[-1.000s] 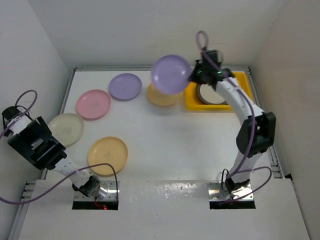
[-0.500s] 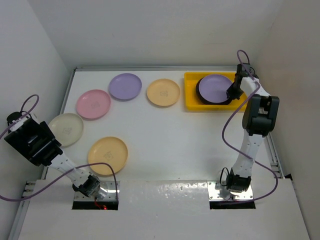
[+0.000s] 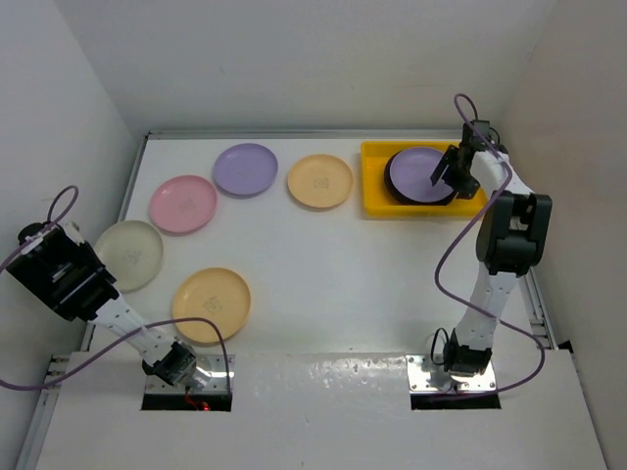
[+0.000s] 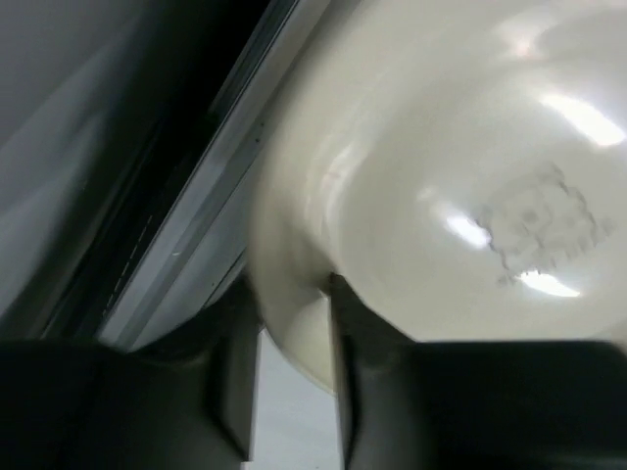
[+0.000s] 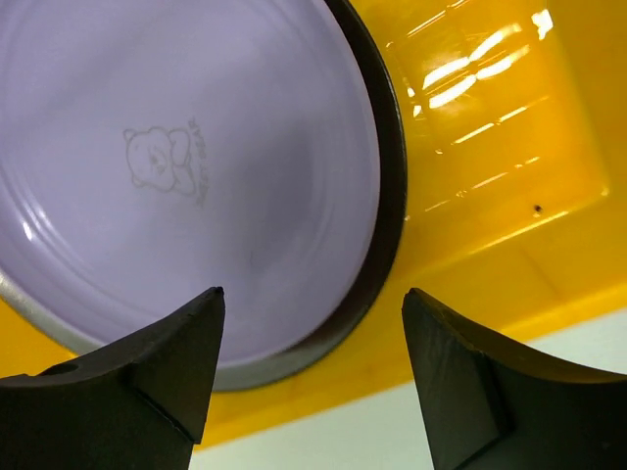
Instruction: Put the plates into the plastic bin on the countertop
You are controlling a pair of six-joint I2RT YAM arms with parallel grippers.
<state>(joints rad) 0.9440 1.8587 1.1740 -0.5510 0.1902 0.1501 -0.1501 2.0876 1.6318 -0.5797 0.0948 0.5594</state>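
The yellow plastic bin [image 3: 374,208] [image 5: 490,147] sits at the back right of the countertop [image 3: 333,264]. In it a purple plate [image 3: 416,168] [image 5: 196,147] lies on a dark metal-rimmed plate [image 5: 388,196]. My right gripper [image 3: 446,174] [image 5: 312,292] hangs open just above their near edge, holding nothing. A purple plate [image 3: 245,168], a pink one [image 3: 183,204], a cream one [image 3: 132,253] [image 4: 470,176] and two orange-yellow ones [image 3: 319,181] [image 3: 211,305] lie on the countertop. My left gripper [image 4: 292,318] is shut on the cream plate's left rim, one finger on each side.
White walls close the countertop on three sides. The left arm [image 3: 59,276] leans out over the left edge rail [image 4: 186,225]. The right arm [image 3: 505,235] stands along the right wall, its cable looping nearby.
The right gripper carried the purple plate into the bin, set it on the dark plate and opened. The left gripper has closed on the cream plate's rim.
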